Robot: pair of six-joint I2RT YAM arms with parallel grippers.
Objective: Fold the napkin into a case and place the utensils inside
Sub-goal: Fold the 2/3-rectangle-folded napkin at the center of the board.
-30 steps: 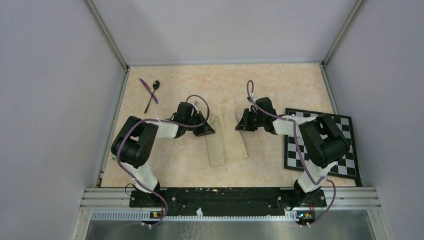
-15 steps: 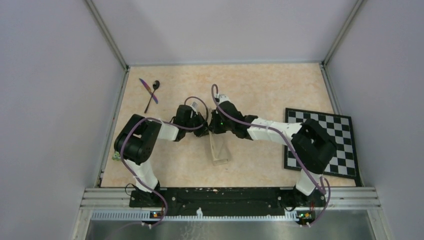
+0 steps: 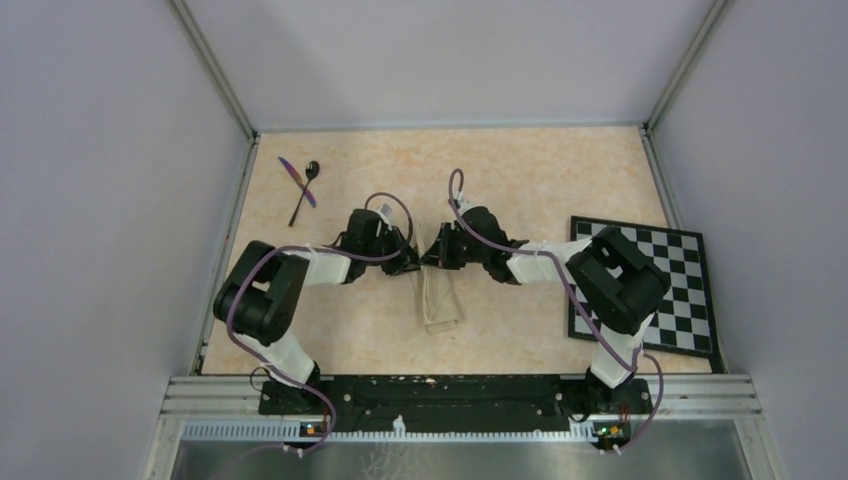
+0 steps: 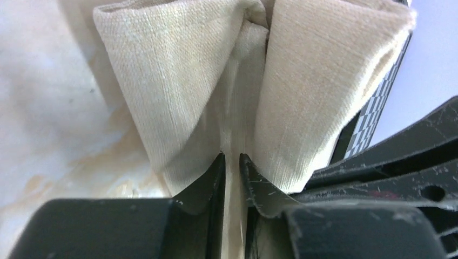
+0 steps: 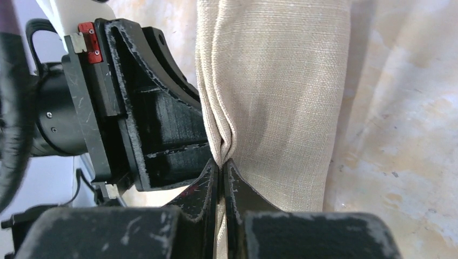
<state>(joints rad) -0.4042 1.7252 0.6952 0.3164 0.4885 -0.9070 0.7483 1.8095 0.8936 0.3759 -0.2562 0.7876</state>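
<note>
the napkin [image 3: 440, 300] lies folded narrow between the arms, the right arm's fingers pinching a fold about midway along it, the left fingers [image 4: 215, 175] barely parted, while spoon [image 3: 306, 188] and knife [image 3: 297, 181] wait far left of it, not yet inside.

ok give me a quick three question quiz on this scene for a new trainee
1. True or false: the spoon and knife already lie inside the napkin.
2. Which gripper pinches the napkin's middle with its jaws fully together? A) left gripper B) right gripper C) neither
3. Fill in: the checkerboard lies on the table under the ___ arm.

Key
1. False: they lie crossed near the table's far left corner, apart from the cloth.
2. B: the right wrist view shows its tips closed on a cloth fold; the left's stand slightly apart around the cloth.
3. right
</note>
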